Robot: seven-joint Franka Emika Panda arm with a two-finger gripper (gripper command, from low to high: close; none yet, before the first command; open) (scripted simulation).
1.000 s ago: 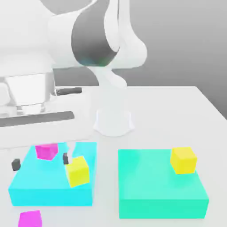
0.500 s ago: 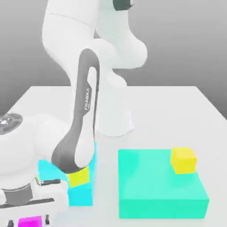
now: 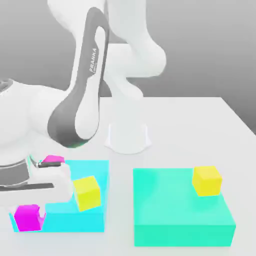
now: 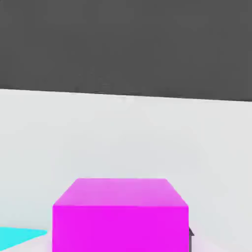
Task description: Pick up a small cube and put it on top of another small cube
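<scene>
Magenta cube (image 3: 28, 217) (image 4: 120, 215) sits between the jaws, apparently clamped, held off the tabletop (image 3: 200, 120) before the cyan block (image 3: 92, 217).

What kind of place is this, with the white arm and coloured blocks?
Most likely a simulated robot test bench, not a real room. A white arm stands on a plain white table against a blank grey backdrop, with only toy-like blocks: a cyan block, a teal block and yellow and magenta cubes.
</scene>
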